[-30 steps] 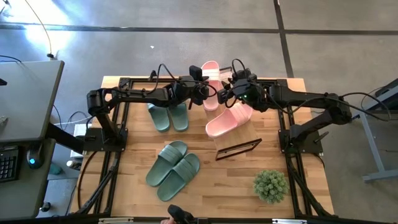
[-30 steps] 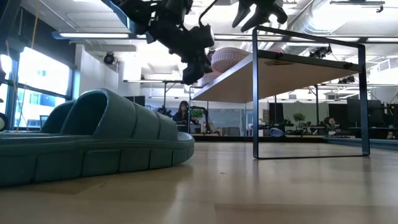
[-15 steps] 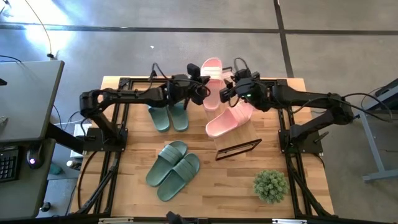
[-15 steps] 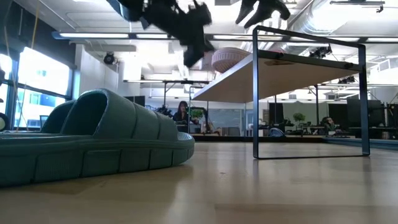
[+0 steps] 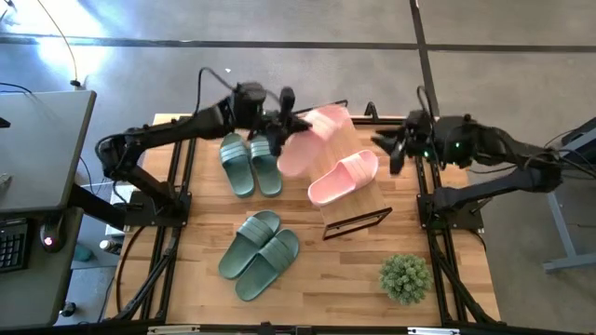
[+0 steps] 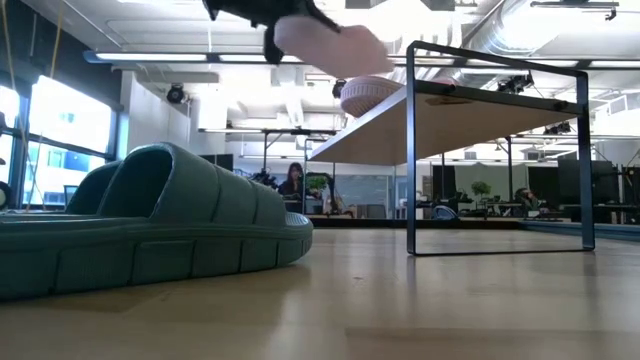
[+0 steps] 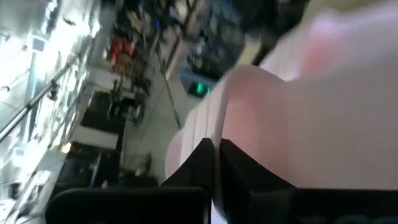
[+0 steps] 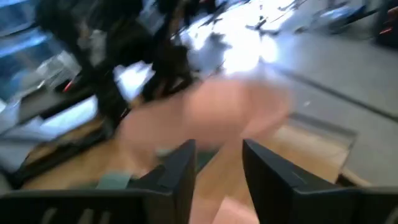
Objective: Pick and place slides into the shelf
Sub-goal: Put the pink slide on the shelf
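My left gripper (image 5: 285,121) is above the table's far half, shut on a pale pink slide (image 5: 313,141), which also shows high in the low view (image 6: 330,40). The second pink slide (image 5: 343,177) lies sole-down on the shelf (image 5: 365,201), around its middle. My right gripper (image 5: 391,151) hangs open to the right of the shelf, touching nothing; its wrist view has the held slide (image 8: 211,118) blurred ahead of it. One sage-green pair (image 5: 251,164) lies beneath the left arm, and another (image 5: 259,245) lies toward the near edge. My left gripper pinches the pink slide at its edge on the left arm's side (image 7: 239,134), between the two shut fingers (image 7: 198,163). It comes at the slide roughly level from the table's left. The slide is lifted clear of the shelf and table and sits tilted.
A small potted plant (image 5: 405,277) stands at the table's near right corner. The shelf's black metal frame (image 5: 357,223) stands on the table (image 5: 372,307). A green slide (image 6: 150,225) fills the foreground of the low view. Bare wood shows between the green pair and the plant.
My left gripper has taken the pink slide in the air from between the two grippers and carried it up and slightly toward the table's left; the slide has turned and tipped. My right gripper has drawn back from that slide toward the table's right edge.
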Controlling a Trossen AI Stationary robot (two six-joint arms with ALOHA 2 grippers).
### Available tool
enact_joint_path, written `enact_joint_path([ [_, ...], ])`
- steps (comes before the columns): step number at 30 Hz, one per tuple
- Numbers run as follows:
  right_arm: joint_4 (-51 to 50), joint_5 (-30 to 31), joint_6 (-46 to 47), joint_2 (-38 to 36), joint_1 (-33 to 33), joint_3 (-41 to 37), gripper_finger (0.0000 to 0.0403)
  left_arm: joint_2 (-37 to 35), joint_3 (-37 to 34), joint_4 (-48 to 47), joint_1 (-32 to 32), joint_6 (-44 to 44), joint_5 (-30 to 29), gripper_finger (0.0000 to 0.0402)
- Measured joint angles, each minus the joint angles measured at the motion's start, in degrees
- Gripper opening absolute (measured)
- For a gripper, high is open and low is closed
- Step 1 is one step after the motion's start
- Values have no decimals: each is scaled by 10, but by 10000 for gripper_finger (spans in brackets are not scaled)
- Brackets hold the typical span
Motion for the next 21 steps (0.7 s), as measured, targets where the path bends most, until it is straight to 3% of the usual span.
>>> enact_joint_path([
  [3, -7, -29, -2, -17, 23, -33, 64, 23, 67, -78, 21, 37, 10, 1],
  [6, -9, -44, 6, -30, 40, -60, 12, 60, 131, -131, 38, 48, 60, 1],
  [10, -28, -28, 37, -39, 66, -87, 13, 115, 179, -179, 48, 72, 122, 0],
  [14, -67, 19, 67, -55, 89, -102, 3, 142, 192, -182, 47, 117, 113, 0],
  [18, -161, 113, 142, -70, 100, -111, 1, 173, 192, -183, 45, 136, 118, 0],
  [21, -213, 131, 207, -86, 95, -129, 0, 187, 191, -180, 46, 151, 117, 0],
])
